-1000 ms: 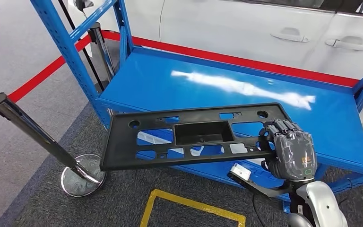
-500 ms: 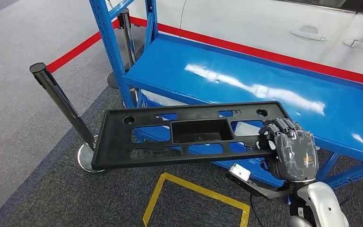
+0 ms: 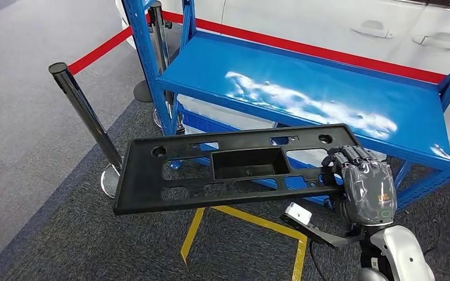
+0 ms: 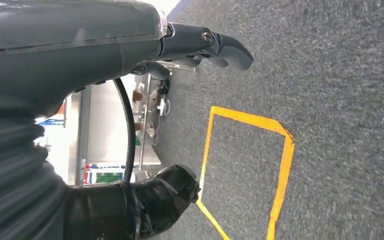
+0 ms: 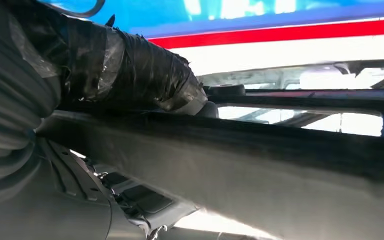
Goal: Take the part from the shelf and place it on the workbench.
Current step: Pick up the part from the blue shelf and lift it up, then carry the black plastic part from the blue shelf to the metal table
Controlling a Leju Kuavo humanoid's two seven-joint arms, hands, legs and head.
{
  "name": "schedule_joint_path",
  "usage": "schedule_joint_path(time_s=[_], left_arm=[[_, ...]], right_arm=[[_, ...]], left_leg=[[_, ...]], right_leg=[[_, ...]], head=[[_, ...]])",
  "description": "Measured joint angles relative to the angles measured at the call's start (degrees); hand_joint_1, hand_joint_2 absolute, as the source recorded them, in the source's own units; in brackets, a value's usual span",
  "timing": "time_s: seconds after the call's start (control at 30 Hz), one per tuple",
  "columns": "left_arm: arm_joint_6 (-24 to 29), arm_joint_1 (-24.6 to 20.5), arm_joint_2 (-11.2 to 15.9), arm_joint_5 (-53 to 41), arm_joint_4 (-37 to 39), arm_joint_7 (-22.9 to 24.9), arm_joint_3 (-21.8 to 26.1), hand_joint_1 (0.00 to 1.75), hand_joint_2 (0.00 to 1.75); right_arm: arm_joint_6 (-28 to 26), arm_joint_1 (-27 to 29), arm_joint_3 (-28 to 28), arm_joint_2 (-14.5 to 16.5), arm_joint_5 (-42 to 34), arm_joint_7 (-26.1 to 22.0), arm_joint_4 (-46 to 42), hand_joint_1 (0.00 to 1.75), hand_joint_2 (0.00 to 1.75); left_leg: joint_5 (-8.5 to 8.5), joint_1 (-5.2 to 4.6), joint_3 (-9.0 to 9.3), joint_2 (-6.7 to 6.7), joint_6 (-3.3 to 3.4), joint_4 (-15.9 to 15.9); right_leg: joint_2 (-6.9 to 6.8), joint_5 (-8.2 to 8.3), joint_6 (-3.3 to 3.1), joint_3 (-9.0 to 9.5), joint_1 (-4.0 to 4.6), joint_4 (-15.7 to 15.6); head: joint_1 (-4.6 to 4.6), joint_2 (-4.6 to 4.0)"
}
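The part is a long flat black plastic panel (image 3: 152, 181) with several cut-outs and a rectangular recess in its middle. My right hand (image 3: 363, 187) grips its right end and holds it level in the air, in front of the blue shelf (image 3: 304, 99). In the right wrist view the panel's edge (image 5: 260, 150) runs across the picture with my taped thumb (image 5: 145, 75) pressed on top of it. My left hand (image 4: 130, 45) hangs over the carpet with its fingers (image 4: 230, 50) held straight and nothing in it.
A chrome barrier post (image 3: 88, 117) stands to the left of the panel, with a red belt (image 3: 99, 50) behind it. A yellow taped square (image 3: 246, 228) marks the grey carpet below. A white car (image 3: 328, 23) stands behind the shelf.
The whole picture has shifted: the camera has moved back and turned, so the shelf sits farther off. The panel stays in my right hand, now off the shelf over the carpet.
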Motion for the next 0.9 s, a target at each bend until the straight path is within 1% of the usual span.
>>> schedule_joint_path(time_s=[0.03,0.07,0.1,0.13,0.17,0.2,0.23,0.27,0.3,0.33,0.37,0.4,0.43,0.47,0.5,0.53,0.57,0.6,0.63,0.67,0.7,0.73,0.77,0.8,0.83,0.87,0.9], left_arm=[[0.0,0.0,0.0,0.0,0.0,0.0,0.0,0.0,1.75],[0.0,0.0,0.0,0.0,0.0,0.0,0.0,0.0,1.75],[0.0,0.0,0.0,0.0,0.0,0.0,0.0,0.0,1.75],[0.0,0.0,-0.1,0.0,0.0,0.0,0.0,0.0,1.75],[0.0,0.0,0.0,0.0,0.0,0.0,0.0,0.0,1.75],[0.0,0.0,0.0,0.0,0.0,0.0,0.0,0.0,1.75],[0.0,0.0,0.0,0.0,0.0,0.0,0.0,0.0,1.75],[0.0,0.0,0.0,0.0,0.0,0.0,0.0,0.0,1.75],[0.0,-0.1,-0.1,0.0,0.0,0.0,0.0,0.0,1.75],[0.0,-0.1,-0.1,0.0,0.0,0.0,0.0,0.0,1.75],[0.1,-0.2,-0.1,0.0,0.0,0.0,0.0,0.0,1.75],[0.1,-0.2,-0.1,0.0,0.0,-0.1,0.0,0.0,1.75],[0.1,-0.1,-0.1,0.0,0.0,-0.1,0.0,0.0,1.75],[0.1,-0.1,-0.1,0.0,0.0,-0.1,0.0,0.0,1.75],[0.1,0.0,-0.1,0.0,0.0,-0.1,0.0,0.0,1.75],[0.1,-0.1,-0.1,0.0,0.0,-0.1,0.0,0.0,1.75],[0.1,-0.1,-0.1,0.0,0.0,-0.1,0.0,0.0,1.75],[0.1,-0.1,-0.1,0.0,0.0,-0.1,0.0,0.0,1.75],[0.1,-0.1,-0.1,0.0,0.0,-0.1,0.0,0.0,1.75],[0.1,-0.1,-0.1,0.0,0.0,-0.1,0.0,0.0,1.75],[0.1,-0.1,-0.1,0.0,0.0,-0.1,0.0,0.0,1.75],[0.1,-0.1,-0.1,0.0,0.0,-0.1,0.0,0.0,1.75],[0.1,0.0,-0.1,0.0,0.0,-0.1,0.0,0.0,1.75],[0.1,-0.1,-0.1,0.0,0.0,-0.1,0.0,0.0,1.75],[0.1,-0.1,-0.1,0.0,0.0,-0.1,0.0,0.0,1.75],[0.1,-0.2,-0.2,0.0,0.0,-0.1,0.0,0.0,1.75],[0.1,-0.2,-0.3,0.0,0.0,-0.1,0.0,0.0,1.75]], right_arm=[[0.0,0.0,0.0,0.0,-0.1,0.0,0.0,1.75,1.75],[0.1,0.0,0.1,0.0,-0.3,0.0,0.0,1.75,1.75],[0.1,-0.1,0.1,0.0,-0.4,0.0,0.0,1.75,1.75],[0.1,-0.1,0.1,0.0,-0.5,0.0,0.0,1.75,1.75],[0.1,-0.1,0.1,0.0,-0.7,0.0,0.0,1.75,1.75],[0.2,0.0,0.1,0.0,-0.9,0.0,0.0,1.75,1.75],[0.2,0.0,0.1,0.0,-1.1,0.0,0.0,1.75,1.75],[0.2,0.0,0.1,0.0,-1.3,0.0,0.0,1.75,1.75],[0.2,0.0,0.1,-0.1,-1.4,0.0,0.0,1.75,1.75],[0.2,0.0,0.1,-0.2,-1.5,0.0,-0.1,1.75,1.75],[0.2,0.0,0.0,-0.3,-1.6,0.0,-0.2,1.75,1.75],[0.2,0.0,0.0,-0.4,-1.6,0.0,-0.2,1.75,1.75],[0.2,0.0,0.0,-0.5,-1.7,0.0,-0.3,1.75,1.75],[0.2,0.0,0.0,-0.6,-1.7,-0.1,-0.3,1.75,1.75],[0.2,0.0,0.0,-0.7,-1.8,-0.1,-0.3,1.75,1.75],[0.2,0.0,0.0,-0.7,-1.9,-0.1,-0.3,1.75,1.75],[0.2,0.0,0.0,-0.8,-2.0,-0.1,-0.3,1.75,1.75],[0.3,0.0,0.0,-0.9,-2.0,-0.1,-0.3,1.75,1.75],[0.3,0.0,0.0,-1.0,-2.0,-0.1,-0.3,1.75,1.75],[0.3,0.0,0.0,-1.0,-2.0,0.0,-0.3,1.75,1.75],[0.3,0.0,0.0,-1.1,-2.0,0.0,-0.3,1.75,1.75],[0.3,0.0,0.0,-1.1,-2.0,0.0,-0.3,1.75,1.75],[0.3,0.0,0.0,-1.1,-2.0,0.0,-0.3,1.75,1.75],[0.3,0.0,0.0,-1.1,-2.0,0.0,-0.3,1.75,1.75],[0.3,0.0,0.0,-1.2,-2.0,0.0,-0.3,1.75,1.75],[0.2,-0.1,0.0,-1.4,-2.0,0.0,-0.3,1.75,1.75],[0.2,-0.1,-0.1,-1.5,-2.0,0.0,-0.4,1.75,1.75]], left_leg=[[-1.34,0.02,-0.47,-0.14,-0.33,0.9],[-3.84,0.08,-1.11,-0.29,-0.67,2.8],[-7.04,0.31,-1.84,-0.39,-1.05,5.8],[-9.87,0.57,-2.54,-0.42,-1.42,9.4],[-11.39,0.88,-2.99,-0.43,-1.8,12.8],[-11.24,1.22,-2.94,-0.43,-2.21,15.3],[-9.8,1.6,-2.18,-0.42,-2.63,16.3],[-7.87,2.02,-0.52,-0.41,-3.09,15.4],[-6.62,2.49,2.16,-0.43,-3.56,12.6],[-6.76,2.72,5.43,-0.51,-3.96,8.4],[-7.88,2.78,8.2,-0.64,-3.86,4.4],[-9.18,2.68,10.1,-0.77,-3.59,1.4],[-10.06,2.37,10.87,-0.89,-3.09,-0.2],[-10.05,2.19,10.64,-0.94,-2.31,-0.5],[-9.52,2.09,10.23,-0.92,-1.72,-0.5],[-8.91,2.02,9.71,-0.91,-1.04,-0.5],[-8.16,1.99,9.02,-0.89,-0.41,-0.6],[-7.38,1.9,8.22,-0.9,0.05,-0.7],[-6.6,1.73,7.3,-0.99,0.34,-0.6],[-5.77,1.55,6.3,-1.15,0.49,-0.6],[-4.95,1.34,5.26,-1.4,0.55,-0.5],[-4.15,1.15,4.16,-1.69,0.55,-0.4],[-3.37,1.02,3.03,-2.1,0.5,-0.3],[-2.66,0.95,2.01,-2.53,0.42,-0.1],[-2.01,0.9,1.15,-2.98,0.28,0.0],[-1.35,0.86,0.51,-3.47,0.06,0.1],[-0.66,0.86,0.16,-3.93,-0.2,0.1]], right_leg=[[-0.15,0.81,-0.36,-0.6,-0.21,-0.4],[-0.28,1.7,-0.63,-1.43,-0.42,-0.6],[-0.39,2.46,-0.8,-2.35,-0.46,-0.5],[-0.38,3.19,-0.93,-3.42,-0.48,-0.4],[-0.4,3.91,-0.82,-4.51,-0.54,-0.2],[-0.43,4.63,-0.61,-5.69,-0.65,0.1],[-0.46,5.33,-0.33,-6.91,-0.83,0.5],[-0.47,5.97,0.03,-8.19,-1.05,0.9],[-0.45,6.54,0.44,-9.42,-1.22,1.6],[-0.41,6.98,0.84,-10.54,-1.34,2.4],[-0.4,7.37,1.27,-11.41,-1.39,3.1],[-0.42,7.77,1.68,-11.94,-1.39,3.6],[-0.47,8.21,2.1,-12.2,-1.45,3.8],[-0.56,8.72,2.58,-12.25,-1.58,3.8],[-0.5,8.67,2.97,-12.39,-1.77,3.8],[-0.38,7.64,3.27,-12.73,-1.98,4.4],[-0.23,5.4,3.45,-13.3,-2.11,6.0],[-0.02,2.28,3.5,-14.07,-2.18,8.7],[0.09,-0.79,3.52,-14.88,-2.16,12.2],[0.18,-2.88,3.49,-15.49,-2.11,15.9],[0.28,-3.41,3.39,-15.6,-2.05,18.6],[0.39,-2.63,3.17,-15.0,-1.95,19.9],[0.63,-1.02,2.82,-13.35,-1.78,19.1],[1.19,0.48,2.37,-10.8,-1.55,16.5],[2.25,0.89,1.82,-7.49,-1.25,12.4],[3.23,0.47,1.39,-4.24,-1.04,7.8],[3.97,-0.19,1.09,-1.99,-0.83,4.4]], head=[[0.0,0.0],[-0.01,0.0],[-0.01,0.0],[-0.01,0.0],[-0.01,0.0],[0.0,-0.01],[-0.01,-0.01],[-0.01,-0.01],[-0.02,-0.01],[-0.04,-0.01],[-0.02,0.0],[0.01,0.0],[0.03,0.01],[0.06,0.01],[0.06,0.0],[0.06,0.0],[0.07,-0.01],[0.08,-0.01],[0.08,-0.01],[0.07,-0.01],[0.07,-0.01],[0.06,-0.01],[0.05,-0.01],[0.05,-0.01],[0.05,0.0],[0.03,0.01],[0.04,0.01]])
